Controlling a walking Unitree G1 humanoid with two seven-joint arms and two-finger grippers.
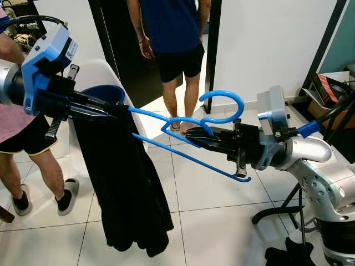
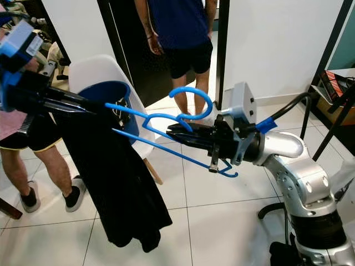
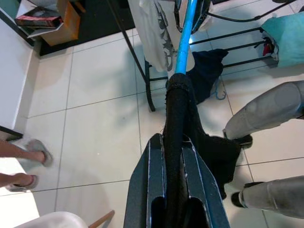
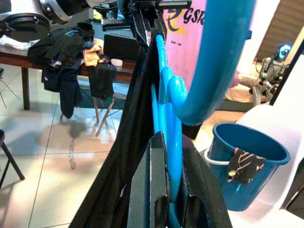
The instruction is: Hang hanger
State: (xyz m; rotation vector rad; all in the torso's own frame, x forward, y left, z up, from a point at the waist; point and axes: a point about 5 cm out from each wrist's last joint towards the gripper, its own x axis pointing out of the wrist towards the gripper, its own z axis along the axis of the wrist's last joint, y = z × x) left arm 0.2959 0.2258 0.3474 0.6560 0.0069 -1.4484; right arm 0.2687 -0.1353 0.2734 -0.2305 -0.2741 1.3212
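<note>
Left eye view, mid-frame: my right tool [image 1: 194,134] pinches the blue hanger [image 1: 191,138] below its hook while my left tool [image 1: 113,112] clamps the black garment [image 1: 125,183]; pulling apart could strip it off.

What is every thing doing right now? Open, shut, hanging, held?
Blue hanger: held level in the air, not yet hung.
Black garment: hanging from one end of the hanger.
Right gripper: shut on the hanger near its hook.
Left gripper: shut on the garment at the hanger's end.
Blue bucket: upright on the white chair.
</note>
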